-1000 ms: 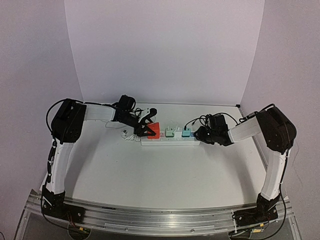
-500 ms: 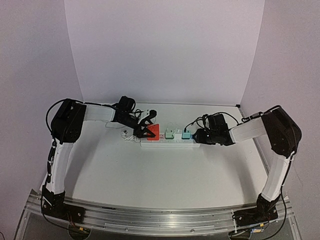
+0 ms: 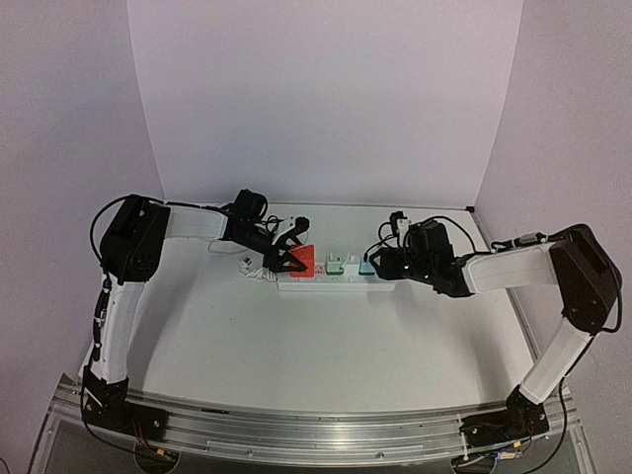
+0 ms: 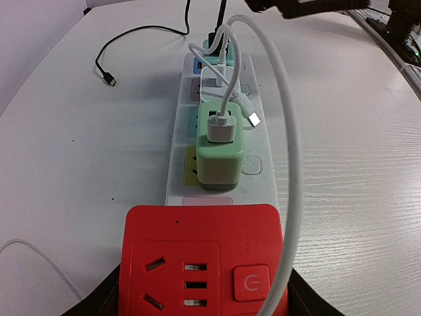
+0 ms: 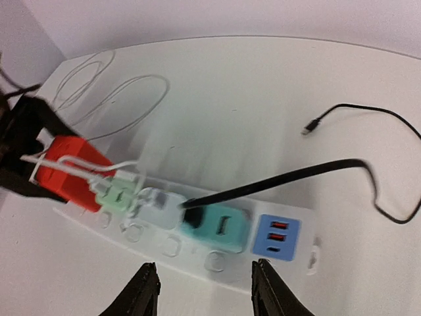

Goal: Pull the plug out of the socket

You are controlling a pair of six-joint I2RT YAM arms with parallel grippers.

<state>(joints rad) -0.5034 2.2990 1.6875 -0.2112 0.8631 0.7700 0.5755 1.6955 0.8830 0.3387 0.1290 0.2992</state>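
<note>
The socket (image 3: pixel 341 280) is a long white strip lying across the table's middle. A red plug (image 3: pixel 300 260) with its own outlets and a power button sits at the strip's left end. My left gripper (image 3: pixel 282 255) is shut on the red plug (image 4: pixel 204 260), with its black fingers (image 4: pixel 304 301) at both sides. I cannot tell whether its pins are seated. A green plug (image 4: pixel 220 155) stands just beyond it. My right gripper (image 5: pixel 206 293) hangs open above the socket (image 5: pixel 289 264), near the teal plug (image 5: pixel 217 227), touching nothing.
A white cable (image 4: pixel 289 151) arcs over the red plug and along the strip. A black cable (image 5: pixel 296 174) leaves the teal plug and trails onto the table behind. A pale plug (image 5: pixel 158 205) and a blue USB panel (image 5: pixel 276 236) also sit on the strip.
My right gripper has opened, left the strip's right end and lifted back above it. The left gripper still holds the red plug, hardly moved.
</note>
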